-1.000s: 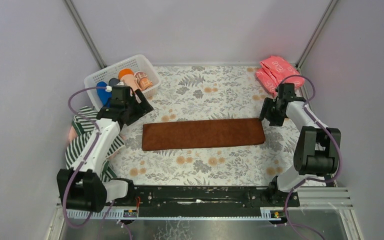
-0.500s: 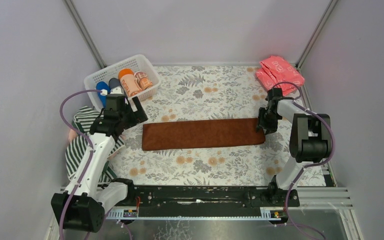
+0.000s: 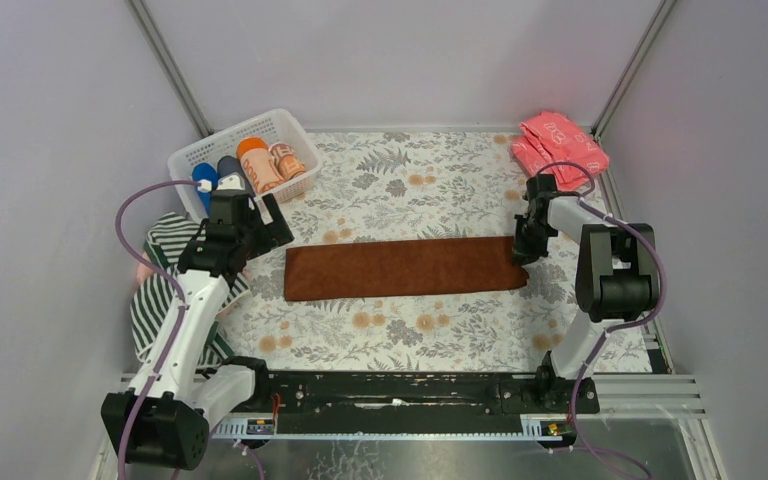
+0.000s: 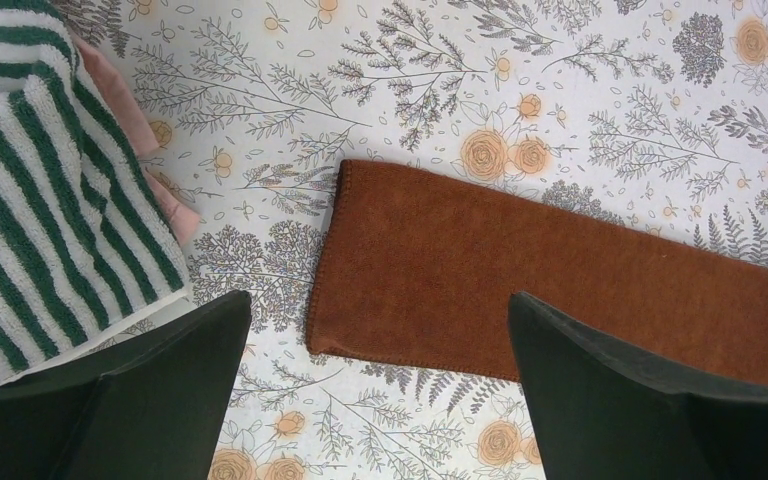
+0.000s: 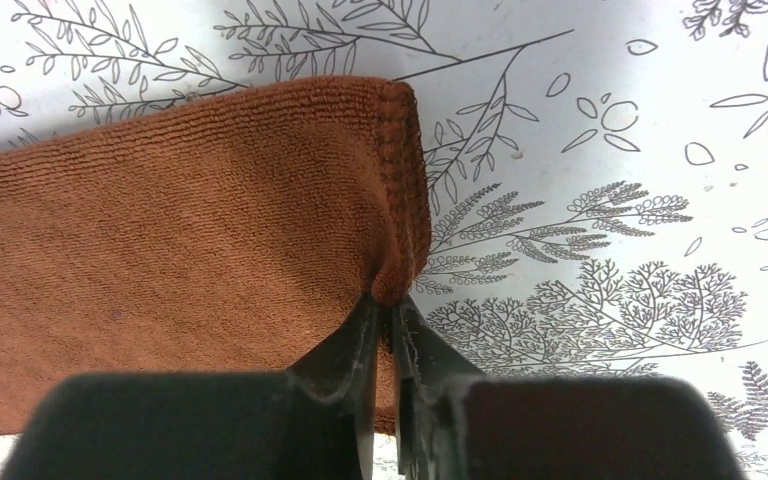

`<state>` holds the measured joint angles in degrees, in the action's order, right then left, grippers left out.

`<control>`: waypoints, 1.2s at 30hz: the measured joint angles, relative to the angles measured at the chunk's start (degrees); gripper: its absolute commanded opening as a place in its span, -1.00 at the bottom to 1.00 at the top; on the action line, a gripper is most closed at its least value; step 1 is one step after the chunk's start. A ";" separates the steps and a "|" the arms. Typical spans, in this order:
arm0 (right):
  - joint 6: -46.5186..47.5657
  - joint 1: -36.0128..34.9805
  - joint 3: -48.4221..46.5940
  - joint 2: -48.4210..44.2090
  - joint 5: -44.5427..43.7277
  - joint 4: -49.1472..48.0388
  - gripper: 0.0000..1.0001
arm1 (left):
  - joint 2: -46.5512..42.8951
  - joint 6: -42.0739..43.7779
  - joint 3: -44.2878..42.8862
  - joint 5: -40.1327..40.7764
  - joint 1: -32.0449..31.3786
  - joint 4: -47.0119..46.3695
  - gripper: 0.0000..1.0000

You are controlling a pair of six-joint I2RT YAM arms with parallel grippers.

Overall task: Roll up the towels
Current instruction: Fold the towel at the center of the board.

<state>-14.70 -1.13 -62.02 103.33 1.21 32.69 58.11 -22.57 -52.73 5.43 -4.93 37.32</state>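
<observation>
**A:** From above, how do the end effectors stand?

**B:** The left end effector (image 3: 265, 220) hangs with its fingers spread wide and holds nothing. It is just off the 9 o'clock end of the rust-brown towel (image 3: 405, 267). That towel lies flat as a long strip across the middle of the bench (image 3: 410, 170). The right end effector (image 3: 520, 250) is down at the strip's 3 o'clock end, but its grip is too small to judge from here.

**A:** Any containers?

**B:** A white basket (image 3: 185, 160) stands at 10 o'clock. It holds rolled cloths (image 3: 260, 165) packed side by side, blue, dark and orange, and I cannot count them surely. A coral-pink pile (image 3: 558, 140) with white print sits at 2 o'clock. The striped towel (image 3: 160, 270) lies at the bench's 9 o'clock edge, partly hidden by the left arm.

**A:** And the left wrist view?

**B:** Two dark fingers (image 4: 160, 390) stand far apart at 6 o'clock and touch nothing. The brown strip's short end shows between them. The striped towel is cut off at 9 o'clock, with a pale pink towel (image 4: 125, 110) peeking from under it.

**A:** The right wrist view?

**B:** Here the fingertips (image 5: 360, 330) are pinched together on the brown towel's stitched hem. The cloth puckers at the pinch. The rest of the strip runs out of frame towards 9 o'clock.
</observation>
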 measured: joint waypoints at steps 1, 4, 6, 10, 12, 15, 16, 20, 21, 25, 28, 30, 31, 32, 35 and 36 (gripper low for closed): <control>-0.26 0.00 -0.13 0.22 0.46 -0.04 -0.99 | -0.15 0.00 0.04 0.02 0.00 0.00 1.00; -0.37 0.00 -1.11 0.83 0.26 0.94 -1.00 | -0.59 0.02 0.13 0.09 0.00 0.00 1.00; -0.72 -0.04 -2.12 0.87 -0.37 1.81 -1.00 | -0.94 0.07 0.22 0.15 0.00 0.00 1.00; -1.84 -1.22 -4.37 1.95 -6.60 4.42 -1.00 | -1.60 0.15 0.46 0.13 0.00 0.00 1.00; -1.84 -1.27 -5.73 2.89 -14.05 5.68 -1.00 | -1.62 0.20 0.46 0.09 0.00 0.00 1.00; -1.84 0.68 -7.28 4.20 -24.04 7.08 -1.00 | -1.62 0.22 0.46 0.07 0.00 0.00 1.00; -1.81 1.57 -7.85 4.31 -26.75 7.56 -1.00 | -1.62 0.22 0.48 0.04 0.00 0.00 1.00; -1.68 5.01 -11.67 4.20 -33.92 9.03 -1.00 | -1.62 0.24 0.48 -0.24 0.00 0.00 1.00; -1.66 5.53 -12.55 4.02 -34.34 9.14 -1.00 | -1.62 0.24 0.48 -0.31 0.00 0.00 1.00; -1.62 5.22 -13.73 0.26 -30.16 9.46 -1.00 | -1.62 0.26 0.48 -0.50 0.00 0.00 1.00; -1.77 2.97 -13.00 -4.02 -24.00 9.57 -1.00 | -1.62 0.26 0.48 -0.57 0.00 0.00 1.00; -2.10 0.46 -11.58 -7.15 -19.54 9.46 -1.00 | -1.60 0.31 0.48 -0.81 0.00 0.00 1.00; -2.43 -0.81 -10.88 -8.39 -17.79 9.46 -1.00 | -1.60 0.33 0.48 -1.03 0.00 0.00 1.00; -2.86 -2.25 -10.16 -9.55 -15.91 9.42 -1.00 | -1.60 0.35 0.48 -1.20 0.00 0.00 1.00; -4.48 -6.56 -8.76 -11.41 -10.82 9.29 -1.00 | -1.46 0.42 0.48 -1.75 0.11 0.00 1.00; -5.18 -8.09 -8.70 -11.47 -9.22 9.25 -1.00 | -1.40 0.44 0.48 -1.92 0.11 0.00 1.00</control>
<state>-19.88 -9.21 -70.72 91.85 -8.01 41.93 56.71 -22.13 -52.25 3.51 -4.82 37.32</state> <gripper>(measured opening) 0.021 0.997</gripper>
